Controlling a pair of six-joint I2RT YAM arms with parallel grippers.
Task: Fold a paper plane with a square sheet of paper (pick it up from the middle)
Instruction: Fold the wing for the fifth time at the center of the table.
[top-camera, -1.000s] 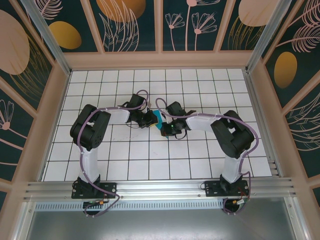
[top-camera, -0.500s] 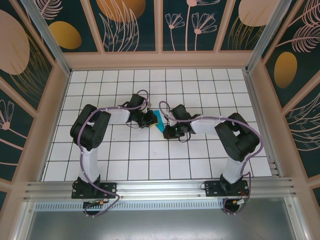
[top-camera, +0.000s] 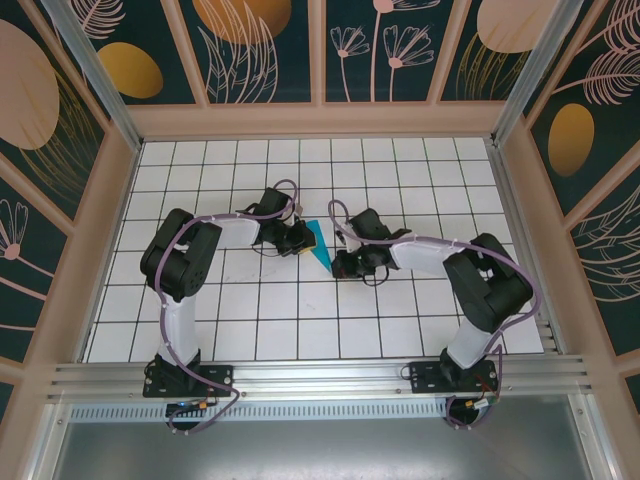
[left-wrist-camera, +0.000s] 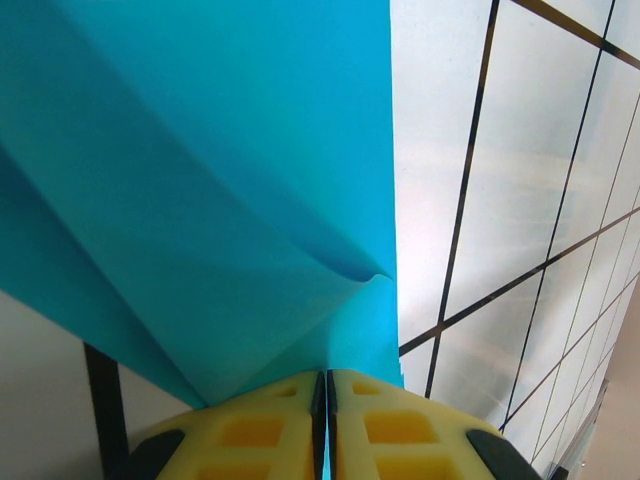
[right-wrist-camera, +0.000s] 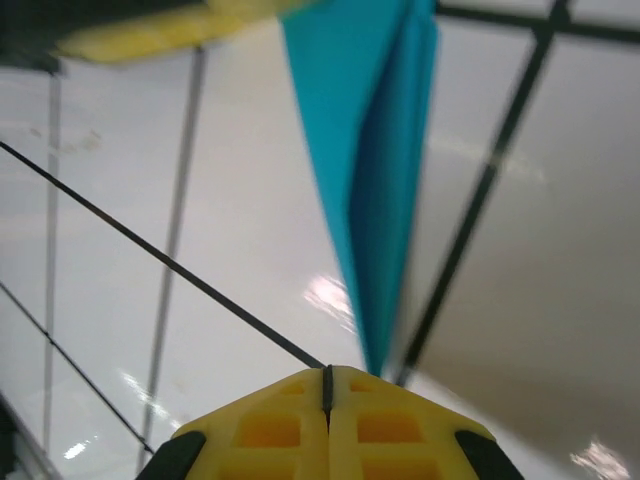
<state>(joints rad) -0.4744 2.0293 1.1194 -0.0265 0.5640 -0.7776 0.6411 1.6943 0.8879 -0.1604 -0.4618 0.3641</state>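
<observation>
Paper plane (top-camera: 320, 247) sits mid-frame in the top view, a narrow teal dart over the tiled bench (top-camera: 400, 165), tip toward the lower edge of the frame; left hand (top-camera: 302, 240) pinches it from the left, fingers pressed together on the layers; right hand (top-camera: 341, 265) is just right of the tip, fingers pressed together on nothing, apart from the paper as far as I can tell.

Handling, my read: very light, thin, floppy across the flat, stiffer along the creases; slick between pads, crushes easily; best hold is on the stacked layers by the spine near the middle, not the tip.

Left wrist view gives what the top view can't: paper plane (left-wrist-camera: 200, 180) running into the seam of the yellow pads (left-wrist-camera: 250, 430), one layer curling loose right of centre.

Right wrist view adds the paper plane (right-wrist-camera: 372, 170) edge-on, layers doubled, point ending just above the closed pads (right-wrist-camera: 260, 430); blur hides the exact gap.
</observation>
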